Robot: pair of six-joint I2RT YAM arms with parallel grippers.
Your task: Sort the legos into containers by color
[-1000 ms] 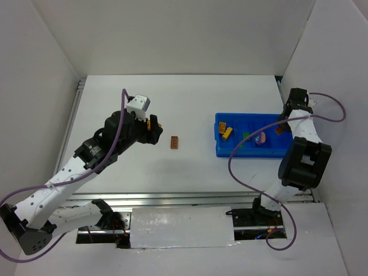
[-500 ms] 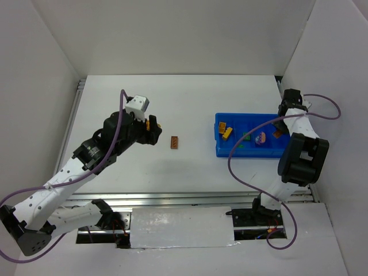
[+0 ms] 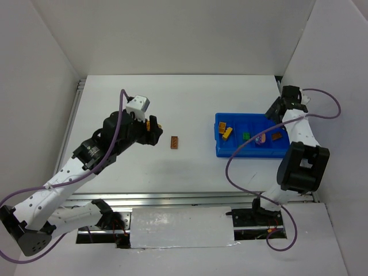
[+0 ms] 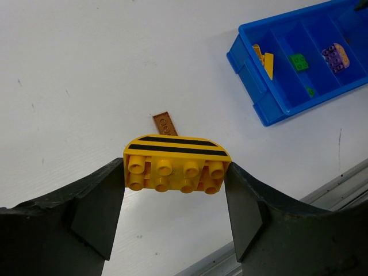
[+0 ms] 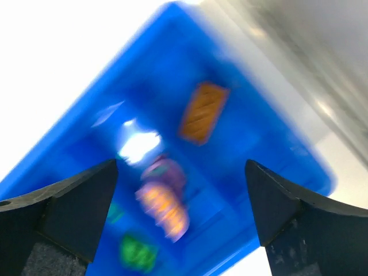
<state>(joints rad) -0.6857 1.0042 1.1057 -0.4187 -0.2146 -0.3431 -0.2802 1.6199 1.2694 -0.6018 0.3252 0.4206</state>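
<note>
The left gripper (image 4: 174,178) stays clamped on the striped yellow brick (image 4: 176,163) near the brown plate (image 3: 174,141). The right gripper (image 5: 179,169), fingers spread and empty, has backed off the blue tray (image 3: 221,150), leaving an orange-brown brick (image 5: 203,112) lying at its right end.

White table (image 3: 190,103): brown brick (image 3: 175,141), seemingly thin plate, mid-table; blue tray (image 3: 221,151) right side.

Brown lego (image 3: 175,142) apart from blue tray (image 3: 253,153)
</note>
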